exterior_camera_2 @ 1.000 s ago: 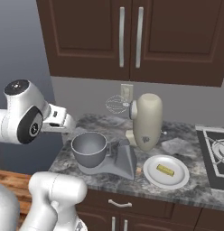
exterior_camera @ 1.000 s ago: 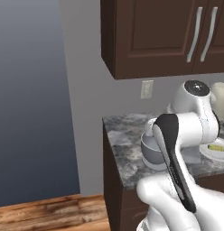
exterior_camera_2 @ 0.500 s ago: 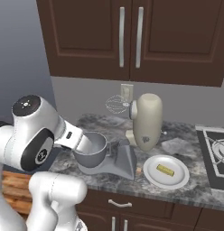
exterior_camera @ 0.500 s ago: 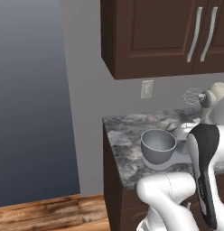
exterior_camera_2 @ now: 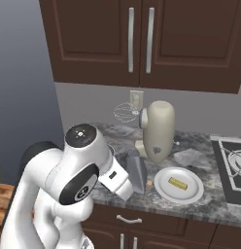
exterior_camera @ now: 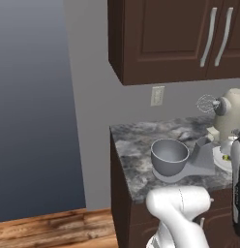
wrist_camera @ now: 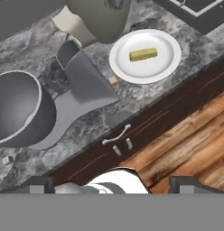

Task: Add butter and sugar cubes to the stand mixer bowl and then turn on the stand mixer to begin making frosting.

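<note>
The grey stand mixer bowl (exterior_camera: 169,156) (wrist_camera: 16,110) stands empty on the flat base of the cream stand mixer (exterior_camera: 231,109) (exterior_camera_2: 159,130) (wrist_camera: 98,16). The yellow butter (wrist_camera: 143,54) (exterior_camera_2: 178,182) lies on a white plate (wrist_camera: 165,67) (exterior_camera_2: 190,194) right of the mixer. A small tan sugar cube (wrist_camera: 114,80) rests on the counter between the mixer base and the plate. Another small pale cube (wrist_camera: 6,159) lies by the bowl. My gripper (wrist_camera: 114,182) hangs open and empty, high above the counter's front edge. In the right base view my arm hides the bowl.
The speckled stone counter (exterior_camera: 136,155) ends at its left in a drop to the wood floor (exterior_camera: 49,227). Dark wall cabinets (exterior_camera_2: 142,39) hang above. A stove top (exterior_camera_2: 232,160) lies at the right. Drawer fronts with handles (wrist_camera: 116,134) run under the counter edge.
My arm has swung right and down, off the bowl in the left base view and in front of it in the right base view. The jaws stayed open.
</note>
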